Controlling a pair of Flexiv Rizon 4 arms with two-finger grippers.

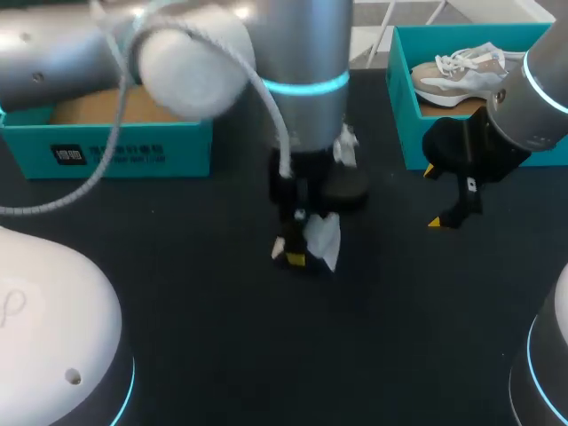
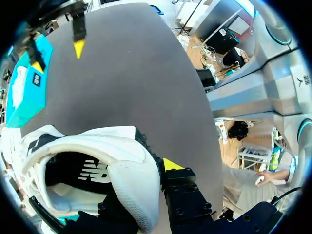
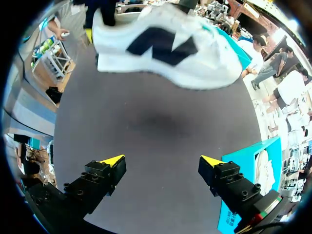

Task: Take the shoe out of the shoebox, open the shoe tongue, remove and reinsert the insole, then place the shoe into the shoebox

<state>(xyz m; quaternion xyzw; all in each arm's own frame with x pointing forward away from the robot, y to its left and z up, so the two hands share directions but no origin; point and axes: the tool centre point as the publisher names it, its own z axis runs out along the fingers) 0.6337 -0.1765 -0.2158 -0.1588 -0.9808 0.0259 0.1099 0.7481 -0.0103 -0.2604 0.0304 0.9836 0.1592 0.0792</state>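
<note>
One shoe (image 3: pixel 161 48), toe toward far side

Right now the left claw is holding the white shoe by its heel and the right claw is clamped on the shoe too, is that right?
Not quite. The right claw is open and empty, hanging apart from the white shoe, as the right wrist view shows. The rest stands: the left claw is holding the shoe by its heel.
</note>
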